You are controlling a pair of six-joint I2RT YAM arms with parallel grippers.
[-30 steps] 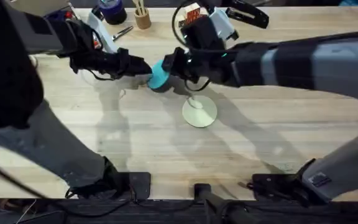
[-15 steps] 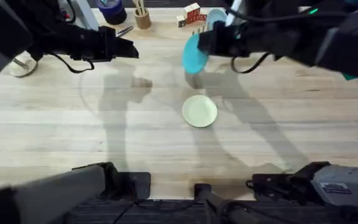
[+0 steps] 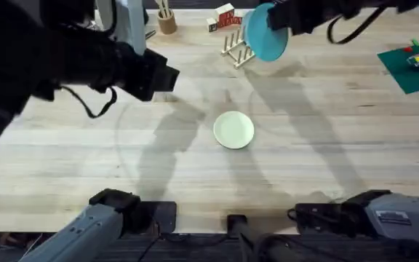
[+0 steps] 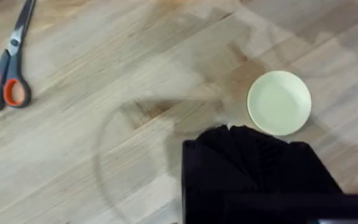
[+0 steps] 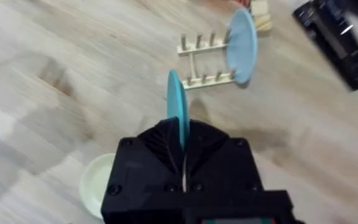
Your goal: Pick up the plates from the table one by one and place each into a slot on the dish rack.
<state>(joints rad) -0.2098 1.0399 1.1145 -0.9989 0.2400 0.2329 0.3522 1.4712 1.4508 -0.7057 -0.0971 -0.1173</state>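
Right jaws point(image 5: 182, 155) clamped on the edge of the turquoise plate point(image 5: 177, 112), which stands on edge between the black fingers, seen nearly edge-on in the right wrist view. Overhead, the turquoise plate point(image 3: 265, 32) hangs in the air at the far side of the counter point(image 3: 326, 145), just beside and partly over the dish rack point(image 3: 237, 51); whether it touches the pegs cannot be told. Left jaws point(image 3: 167, 75): shut, the black fingers merging into one dark mass in both the overhead and the left wrist view point(image 4: 241, 140). Change since half a second ago: the right arm has carried the turquoise plate farther back and to the right, from over the bare counter near the middle to the rack; the left arm has moved nearer the camera and toward the centre, and holds nothing. A second ago both arms met at the turquoise plate left of centre. The cream-yellow plate point(image 3: 233, 129) lies flat at mid-counter, unmoved across all three moments, well apart from both jaws; the left wrist view shows it point(image 4: 279, 102) just beyond the fingers. Rack contents: one paler sky-blue plate point(image 5: 242, 45) stands upright between the pegs at one end of the dish rack point(image 5: 207, 59); remaining slots open. Scissors point(image 4: 8, 68) with orange handles lie flat on the counter, away from the plates.
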